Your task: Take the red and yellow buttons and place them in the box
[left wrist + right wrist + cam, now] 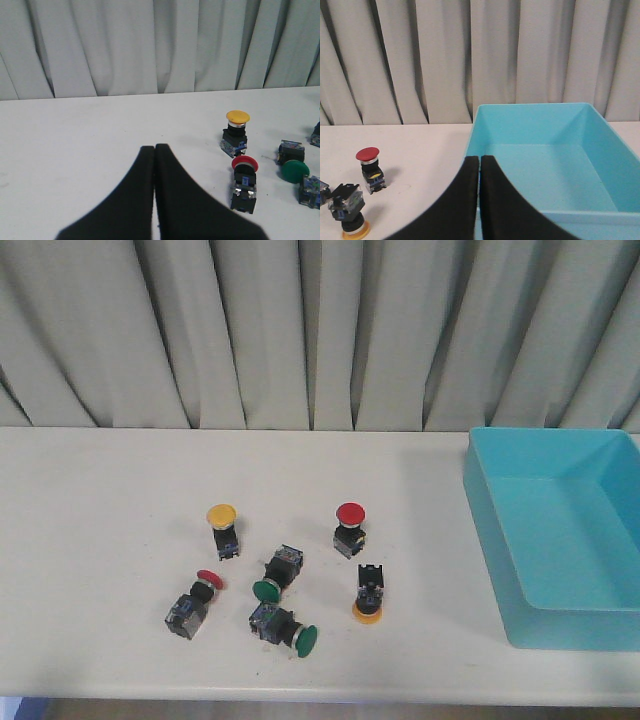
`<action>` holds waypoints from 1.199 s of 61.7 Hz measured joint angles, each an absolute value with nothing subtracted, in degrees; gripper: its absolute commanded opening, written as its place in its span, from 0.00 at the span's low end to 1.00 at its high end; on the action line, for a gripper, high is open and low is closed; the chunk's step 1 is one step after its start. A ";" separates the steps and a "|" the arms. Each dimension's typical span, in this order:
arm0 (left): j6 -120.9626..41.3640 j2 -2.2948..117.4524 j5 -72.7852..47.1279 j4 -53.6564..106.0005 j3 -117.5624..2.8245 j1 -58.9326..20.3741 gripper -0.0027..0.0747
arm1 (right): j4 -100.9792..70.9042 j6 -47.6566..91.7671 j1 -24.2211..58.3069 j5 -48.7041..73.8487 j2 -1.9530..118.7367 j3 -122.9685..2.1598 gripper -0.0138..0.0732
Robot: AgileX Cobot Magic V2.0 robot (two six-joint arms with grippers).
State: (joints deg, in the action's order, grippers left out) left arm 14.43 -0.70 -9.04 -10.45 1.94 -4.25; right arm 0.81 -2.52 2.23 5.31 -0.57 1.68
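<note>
Across the back of the scene hangs a pleated grey curtain [300,330], with the white table [100,540] running in front of it. On the table's right side sits the light-blue box [590,630], its floor bare.

Left gripper [155,150]: both black fingers pressed together tip to tip, clenched on nothing, above bare table left of the switches. Right gripper [480,160]: fingers likewise closed against each other, nothing between them, positioned in front of the near left corner of the box. Neither arm appears in the front view.

Six push-button switches lie in a loose cluster left of the box, well apart from it:
- Upright yellow button [222,527], cap up, at the cluster's rear left.
- Upright red button [349,528], cap up, at the rear right, nearest the box of the rear pair.
- Tipped red button [193,602] with a grey body, lying on its side at the front left, cap pointing away from the camera.
- Inverted yellow button [369,596], cap down on the table, black body on top, at the front right.
- Rear green button [277,575], lying on its side at the centre, cap toward the camera.
- Front green button [283,629], on its side just in front of it, cap pointing right.

No switch touches another, as far as the front view shows.
</note>
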 measured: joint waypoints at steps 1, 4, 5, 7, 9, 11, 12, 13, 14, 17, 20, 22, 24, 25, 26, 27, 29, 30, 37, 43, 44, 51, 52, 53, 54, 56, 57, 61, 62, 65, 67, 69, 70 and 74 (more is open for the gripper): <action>14.43 -0.70 -9.04 -10.45 1.94 -4.25 0.03 | 0.81 -2.52 2.23 5.31 -0.57 1.68 0.16; 14.43 -0.70 -9.04 -10.45 1.94 -4.25 0.03 | 0.81 -2.52 2.23 5.31 -0.57 1.68 0.16; 14.43 -0.70 -9.04 -10.45 1.94 -4.25 0.03 | 0.81 -2.52 2.23 5.31 -0.57 1.68 0.16; 14.43 -0.70 -9.04 -10.45 1.94 -4.25 0.03 | 0.81 -2.52 2.23 5.31 -0.57 1.68 0.16; 14.43 -0.70 -9.04 -10.45 1.94 -4.25 0.03 | 0.81 -2.52 2.23 5.31 -0.57 1.68 0.16; 14.43 -0.70 -9.04 -10.45 1.94 -4.25 0.03 | 0.81 -2.52 2.23 5.31 -0.57 1.68 0.16; 14.43 -0.70 -9.04 -10.45 1.94 -4.25 0.03 | 0.81 -2.52 2.23 5.31 -0.57 1.68 0.16; 14.43 -0.70 -9.04 -10.45 1.94 -4.25 0.03 | 0.81 -2.52 2.23 5.31 -0.57 1.68 0.16; 14.43 -0.70 -9.04 -10.45 1.94 -4.25 0.03 | 0.81 -2.52 2.23 5.31 -0.57 1.68 0.16; 14.43 -0.70 -9.04 -10.45 1.94 -4.25 0.03 | 0.81 -2.52 2.23 5.31 -0.57 1.68 0.16; 14.43 -0.70 -9.04 -10.45 1.94 -4.25 0.03 | 0.81 -2.52 2.23 5.31 -0.57 1.68 0.16; 14.43 -0.70 -9.04 -10.45 1.94 -4.25 0.03 | 0.81 -2.52 2.23 5.31 -0.57 1.68 0.16; 14.43 -0.70 -9.04 -10.45 1.94 -4.25 0.03 | 0.81 -2.52 2.23 5.31 -0.57 1.68 0.16; 14.43 -0.70 -9.04 -10.45 1.94 -4.25 0.03 | 0.81 -2.52 2.23 5.31 -0.57 1.68 0.16; 14.43 -0.70 -9.04 -10.45 1.94 -4.25 0.03 | 0.81 -2.52 2.23 5.31 -0.57 1.68 0.16; 14.43 -0.70 -9.04 -10.45 1.94 -4.25 0.03 | 0.81 -2.52 2.23 5.31 -0.57 1.68 0.16; 14.43 -0.70 -9.04 -10.45 1.94 -4.25 0.03 | 0.81 -2.52 2.23 5.31 -0.57 1.68 0.16; 14.43 -0.70 -9.04 -10.45 1.94 -4.25 0.03 | 0.81 -2.52 2.23 5.31 -0.57 1.68 0.16; 14.41 -0.70 -9.04 -10.45 1.94 -4.25 0.03 | 0.81 -2.52 2.23 5.31 -0.57 1.68 0.16; 14.41 -0.70 -9.04 -10.45 1.94 -4.25 0.03 | 0.81 -2.52 2.23 5.31 -0.57 1.68 0.16; 14.41 -0.70 -9.04 -10.45 1.94 -4.25 0.03 | 0.81 -2.52 2.23 5.31 -0.57 1.68 0.16; 14.41 -0.70 -9.04 -10.45 1.94 -4.25 0.03 | 0.81 -2.52 2.23 5.31 -0.57 1.68 0.16; 14.41 -0.70 -9.04 -10.45 1.94 -4.25 0.03 | 0.81 -2.52 2.23 5.31 -0.57 1.68 0.16; 14.41 -0.70 -9.04 -10.45 1.94 -4.25 0.03 | 0.81 -2.52 2.23 5.31 -0.57 1.68 0.16; 14.41 -0.70 -9.04 -10.45 1.94 -4.25 0.03 | 0.81 -2.52 2.23 5.31 -0.57 1.68 0.16; 14.41 -0.70 -8.91 -10.45 1.94 -4.25 0.03 | 0.81 -2.52 2.23 5.31 -0.57 1.68 0.16; 14.41 -0.70 -8.80 -10.45 1.94 -4.25 0.03 | 0.81 -2.47 2.23 5.31 -0.57 1.68 0.16; 14.41 -0.70 -8.35 -10.45 1.94 -4.25 0.03 | 1.57 -1.40 2.23 3.96 -0.57 1.74 0.16; 14.41 -0.70 -8.08 -10.45 1.94 -4.25 0.03 | 1.81 -0.99 2.23 3.16 -0.57 1.79 0.16; 14.55 -0.70 -6.59 -10.45 1.94 -4.25 0.03 | 2.31 -0.46 2.23 -1.67 -0.57 1.85 0.16; 14.87 -0.70 -4.89 -10.39 1.94 -4.25 0.03 | 2.31 -0.67 2.27 -6.73 -0.57 1.85 0.16; 15.40 -0.70 -1.77 -10.33 1.94 -4.25 0.03 | 2.31 -1.08 2.34 -12.69 -0.57 1.78 0.16; 15.74 -0.70 0.62 -10.33 1.94 -4.25 0.03 | 2.31 -1.20 2.40 -15.03 -0.57 1.67 0.16; 16.38 -0.70 11.74 -10.28 1.94 -4.25 0.03 | 2.31 -1.47 2.40 -24.47 -0.57 -0.77 0.16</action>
